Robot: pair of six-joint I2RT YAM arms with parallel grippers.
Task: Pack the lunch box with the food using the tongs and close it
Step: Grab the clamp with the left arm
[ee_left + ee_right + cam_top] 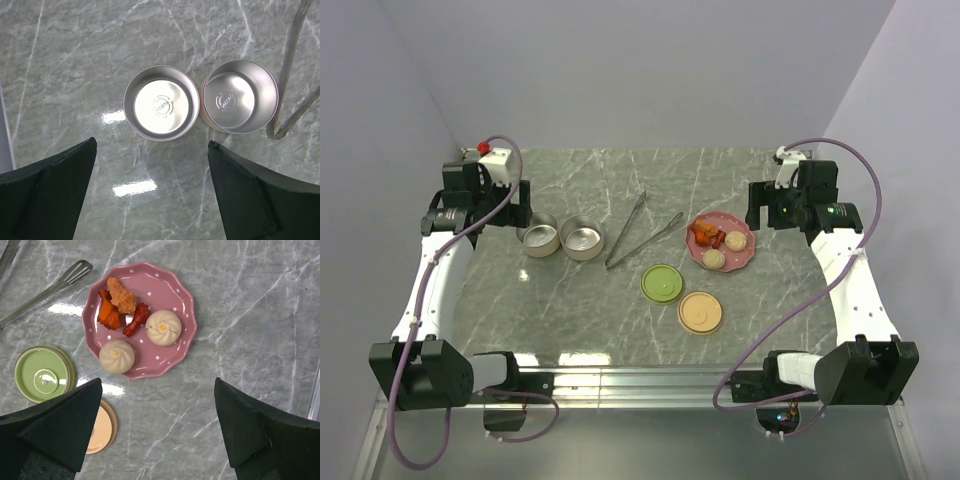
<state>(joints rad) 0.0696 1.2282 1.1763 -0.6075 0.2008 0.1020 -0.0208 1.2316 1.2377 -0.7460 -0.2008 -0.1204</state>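
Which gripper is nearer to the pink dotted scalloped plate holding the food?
Right. The right gripper hangs just beside the right edge of the pink dotted scalloped plate; the left gripper hangs over two round steel bowls, far left of it.

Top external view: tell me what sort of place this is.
Probably a robotics lab bench, not a kitchen: two arms bolted to a marble-patterned table, plain walls boxing it in, and staged props such as a pink plate of food.
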